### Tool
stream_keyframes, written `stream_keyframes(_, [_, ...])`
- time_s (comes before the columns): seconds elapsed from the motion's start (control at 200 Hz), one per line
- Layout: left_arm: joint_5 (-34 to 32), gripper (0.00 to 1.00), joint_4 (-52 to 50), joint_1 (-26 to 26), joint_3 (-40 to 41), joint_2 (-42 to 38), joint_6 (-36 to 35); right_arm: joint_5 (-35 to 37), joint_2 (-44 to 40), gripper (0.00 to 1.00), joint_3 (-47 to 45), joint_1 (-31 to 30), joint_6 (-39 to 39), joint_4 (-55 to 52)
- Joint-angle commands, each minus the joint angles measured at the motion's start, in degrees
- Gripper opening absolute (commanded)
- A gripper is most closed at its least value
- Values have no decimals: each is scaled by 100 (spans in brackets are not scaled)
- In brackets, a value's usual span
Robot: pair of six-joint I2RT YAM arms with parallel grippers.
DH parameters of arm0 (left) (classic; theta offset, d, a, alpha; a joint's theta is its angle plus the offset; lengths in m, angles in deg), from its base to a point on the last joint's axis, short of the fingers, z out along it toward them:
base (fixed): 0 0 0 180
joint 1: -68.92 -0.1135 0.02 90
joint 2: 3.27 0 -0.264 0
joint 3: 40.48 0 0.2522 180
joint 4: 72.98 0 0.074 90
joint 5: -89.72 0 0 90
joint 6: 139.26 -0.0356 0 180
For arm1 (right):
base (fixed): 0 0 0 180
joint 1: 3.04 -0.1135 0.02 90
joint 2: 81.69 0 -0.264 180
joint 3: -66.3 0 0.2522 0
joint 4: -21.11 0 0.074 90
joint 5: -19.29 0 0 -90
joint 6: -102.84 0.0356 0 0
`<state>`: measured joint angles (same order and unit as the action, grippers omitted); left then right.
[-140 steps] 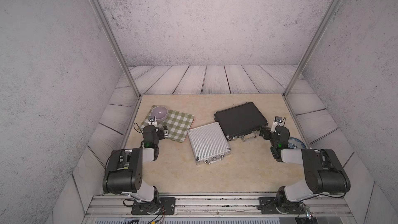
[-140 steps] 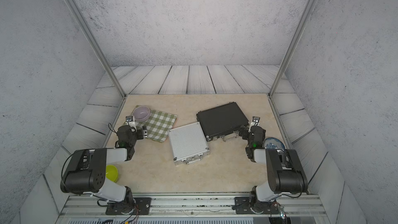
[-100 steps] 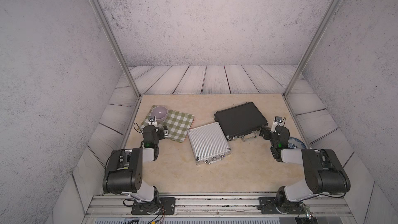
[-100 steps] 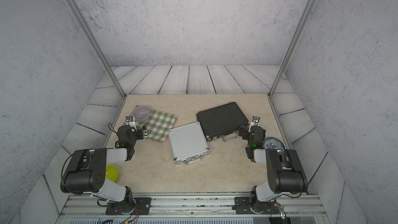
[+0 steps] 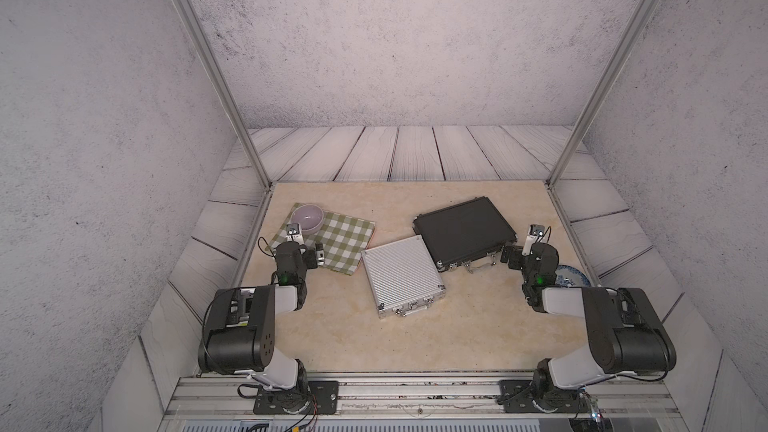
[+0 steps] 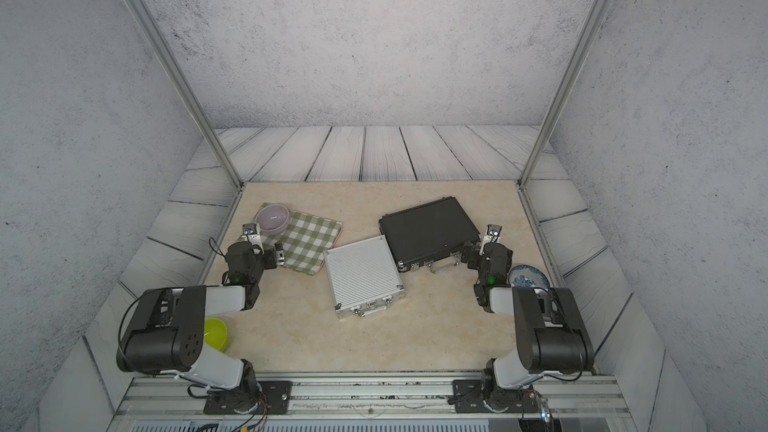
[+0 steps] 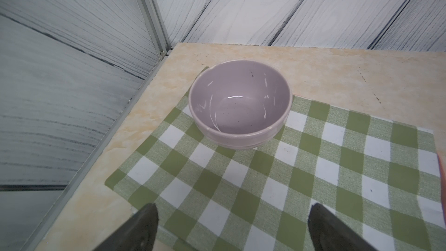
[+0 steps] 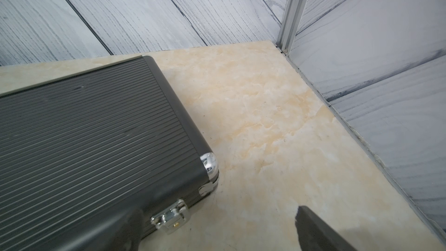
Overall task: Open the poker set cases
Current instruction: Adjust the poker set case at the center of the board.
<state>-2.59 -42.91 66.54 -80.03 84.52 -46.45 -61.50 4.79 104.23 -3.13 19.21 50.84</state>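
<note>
Two poker set cases lie closed on the beige table. The silver ribbed case (image 5: 401,276) (image 6: 363,274) sits mid-table, its handle and latches facing the front. Behind it to the right lies the black case (image 5: 463,228) (image 6: 428,228) (image 8: 84,141), with a metal latch (image 8: 170,218) on its front side. My left gripper (image 5: 305,248) (image 6: 264,247) (image 7: 233,223) hangs open over a checked cloth, left of the silver case. At the black case's front right corner my right gripper (image 5: 521,249) (image 6: 478,249) (image 8: 217,225) is open, holding nothing.
A purple bowl (image 5: 306,218) (image 7: 239,102) stands on the green checked cloth (image 5: 340,243) (image 7: 301,177) at the back left. A blue patterned plate (image 5: 569,276) lies behind the right arm. A yellow-green bowl (image 6: 215,332) sits beside the left arm's base. Wooden walls border the table.
</note>
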Motion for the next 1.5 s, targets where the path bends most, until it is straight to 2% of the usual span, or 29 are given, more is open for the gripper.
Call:
stream_keyframes(0.0, [-16, 100, 13, 45, -32, -46, -17, 94, 75, 99, 71, -17, -24, 0])
stream_keyframes(0.405, [-16, 100, 2, 44, -41, -43, -18, 97, 73, 99, 72, -17, -30, 2])
stream_keyframes(0.495, [-36, 95, 45, 51, -16, -68, 7, 300, -34, 99, 19, -17, 32, 71])
stream_keyframes(0.545, [-142, 89, 214, 44, 25, -173, 42, 460, -366, 98, 56, -17, 117, -317])
stream_keyframes(0.641, [4, 85, -152, 88, 185, -865, -116, 353, -1182, 93, 211, -21, 58, -1180])
stream_keyframes(0.706, [-438, 81, -639, 327, 124, -1396, -221, 186, -1695, 90, 415, -21, 198, -1801])
stream_keyframes(0.821, [-1164, 77, -1638, 762, -269, -2119, 92, -686, -2149, 84, 1220, -25, 741, -3280])
stream_keyframes(0.871, [-1468, 74, -2098, 974, -458, -2374, 439, -1110, -2161, 82, 1597, -76, 932, -3850])
stream_keyframes(0.921, [-1492, 70, -2516, 1135, -648, -2584, 822, -1344, -2146, 80, 1952, -209, 1136, -4375])
stream_keyframes(0.981, [-1326, 67, -3032, 1325, -877, -2802, 1490, -1709, -2144, 79, 2232, -429, 1258, -4758])
stream_keyframes(1.066, [-513, 60, -3491, 1593, -1063, -3022, 2399, -2088, -2148, 77, 2508, -829, 1395, -5192])
stream_keyframes(1.131, [47, 55, -3743, 1880, -1111, -3057, 2915, -2305, -2114, 76, 2622, -1077, 1527, -5425])
stream_keyframes(1.211, [771, 51, -4228, 2156, -1180, -2998, 3300, -2698, -2002, 71, 2698, -1439, 1645, -5733])
stream_keyframes(1.361, [1882, 51, -5469, 2311, -1273, -3014, 3243, -2899, -1984, 66, 2442, -2268, 1554, -6262])
stream_keyframes(1.496, [2230, 53, -5886, 2320, -1086, -3208, 3168, -2945, -2021, 58, 2050, -2786, 1727, -6289])
